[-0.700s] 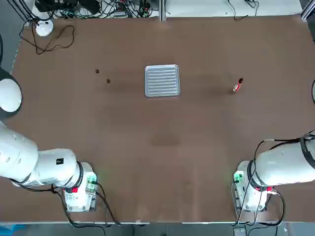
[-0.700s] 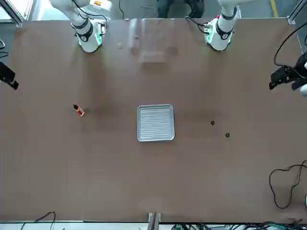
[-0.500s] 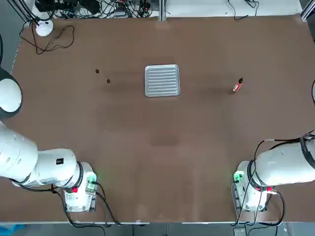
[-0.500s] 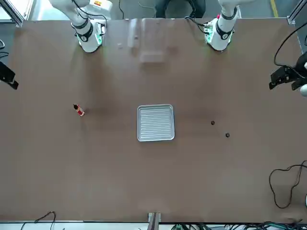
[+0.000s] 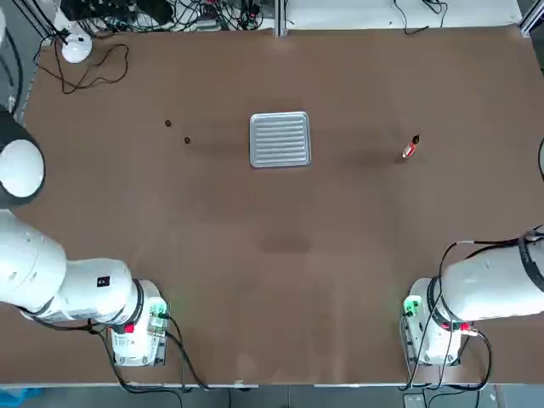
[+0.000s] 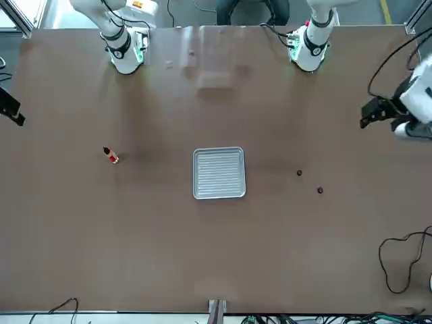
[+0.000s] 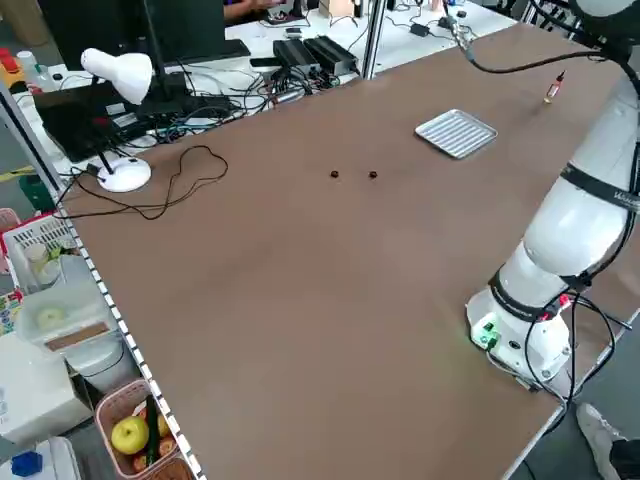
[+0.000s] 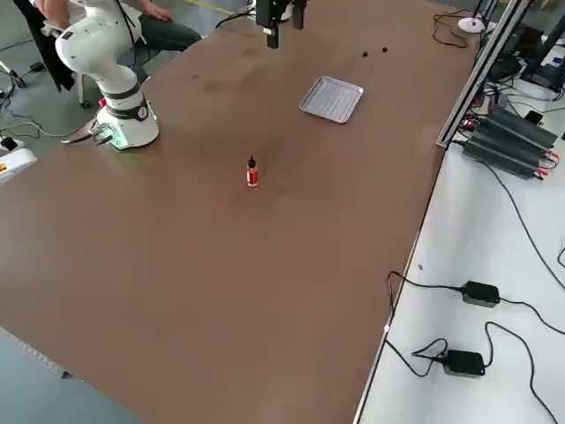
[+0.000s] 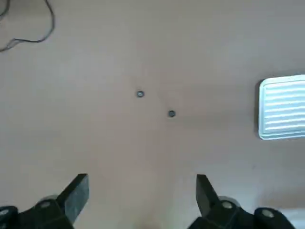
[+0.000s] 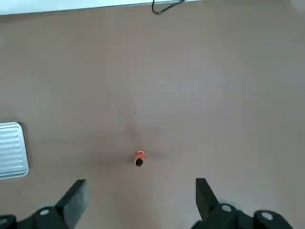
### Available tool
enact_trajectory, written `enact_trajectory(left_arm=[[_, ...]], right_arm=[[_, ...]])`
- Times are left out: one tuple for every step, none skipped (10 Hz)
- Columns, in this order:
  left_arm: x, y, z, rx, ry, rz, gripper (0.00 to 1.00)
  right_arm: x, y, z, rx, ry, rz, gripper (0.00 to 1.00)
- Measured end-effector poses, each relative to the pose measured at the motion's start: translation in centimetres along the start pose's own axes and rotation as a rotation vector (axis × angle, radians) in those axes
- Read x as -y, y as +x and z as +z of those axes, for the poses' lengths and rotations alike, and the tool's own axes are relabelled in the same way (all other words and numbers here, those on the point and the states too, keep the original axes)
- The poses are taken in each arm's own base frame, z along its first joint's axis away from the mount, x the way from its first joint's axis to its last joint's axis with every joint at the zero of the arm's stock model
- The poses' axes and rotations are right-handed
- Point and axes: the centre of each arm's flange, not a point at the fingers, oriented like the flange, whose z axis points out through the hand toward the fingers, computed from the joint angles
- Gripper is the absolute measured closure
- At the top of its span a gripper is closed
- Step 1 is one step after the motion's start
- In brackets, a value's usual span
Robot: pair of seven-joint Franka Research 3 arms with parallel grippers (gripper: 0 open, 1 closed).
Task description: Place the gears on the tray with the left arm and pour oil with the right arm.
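Observation:
Two tiny dark gears [image 5: 167, 123] [image 5: 187, 140] lie on the brown table, left of the ribbed silvery tray [image 5: 280, 139]. The small oil bottle [image 5: 410, 147], red-banded with a dark tip, stands to the tray's right. In the left wrist view both gears [image 9: 139, 94] [image 9: 171, 113] lie well ahead of my open left gripper [image 9: 140, 191], which hovers high with nothing between its fingers. At the table's left side the left gripper [image 6: 375, 112] sits apart from the gears [image 6: 299, 173]. My right gripper [image 10: 140, 195] hangs open well short of the oil [image 10: 139, 159]; it shows at the table's right edge [image 6: 12, 108].
A white desk lamp [image 5: 76, 48] and its black cable [image 5: 98, 72] lie at the table's far left corner. More cables [image 5: 170, 13] run along the far edge. Both arm bases [image 5: 140, 327] [image 5: 433, 327] stand at the near edge.
My left gripper has moved inward over the table's left side, toward the gears. The right arm, gears, tray and oil have not moved.

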Motion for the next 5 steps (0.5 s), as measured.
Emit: enact_trajectory(left_arm=[[-2.1, 0.4, 1.8, 0.006, -0.003, -0.021, 0.01], [-3.6, 0.7, 4.1, 0.012, -0.004, -0.032, 0.01], [-4.3, 1.0, 6.8, 0.013, -0.005, -0.038, 0.01], [-4.4, 1.1, 9.1, 0.014, -0.006, -0.041, 0.01], [-4.6, 1.1, 11.3, 0.018, -0.006, -0.048, 0.01]], right_arm=[[0.1, 0.0, 0.0, 0.002, 0.000, -0.002, 0.00], [0.3, 0.0, 0.1, 0.004, 0.001, -0.006, 0.00], [0.4, 0.0, 0.1, 0.005, 0.001, -0.007, 0.00], [0.4, 0.0, 0.2, 0.009, 0.001, -0.009, 0.00], [0.5, -0.1, 0.4, 0.023, 0.001, -0.015, 0.00]])
